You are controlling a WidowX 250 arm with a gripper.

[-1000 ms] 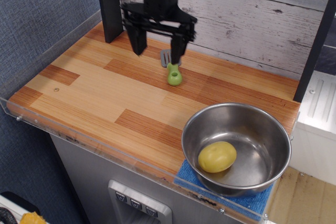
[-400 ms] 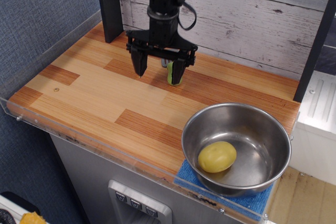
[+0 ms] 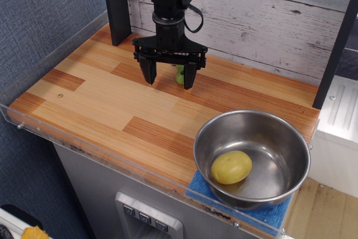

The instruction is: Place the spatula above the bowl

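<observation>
The spatula [image 3: 180,74] lies on the wooden counter near the back wall; only a bit of its lime-green handle shows between the gripper's fingers, and its grey head is hidden behind the gripper. My gripper [image 3: 169,84] is black, open, and lowered to the counter, its two fingers standing on either side of the handle without closing on it. The steel bowl [image 3: 251,158] stands at the front right, well apart from the gripper, with a yellow potato-like lump [image 3: 231,167] inside it.
The bowl rests on a blue cloth [image 3: 240,208] at the counter's front right corner. A black post [image 3: 116,5] stands at the back left. A clear plastic lip [image 3: 84,149] runs along the front and left edges. A plank wall closes the back.
My gripper has come down from above the spatula to counter level, its open fingers now straddling the green handle, which it now mostly hides. The bowl and lump have not moved.
</observation>
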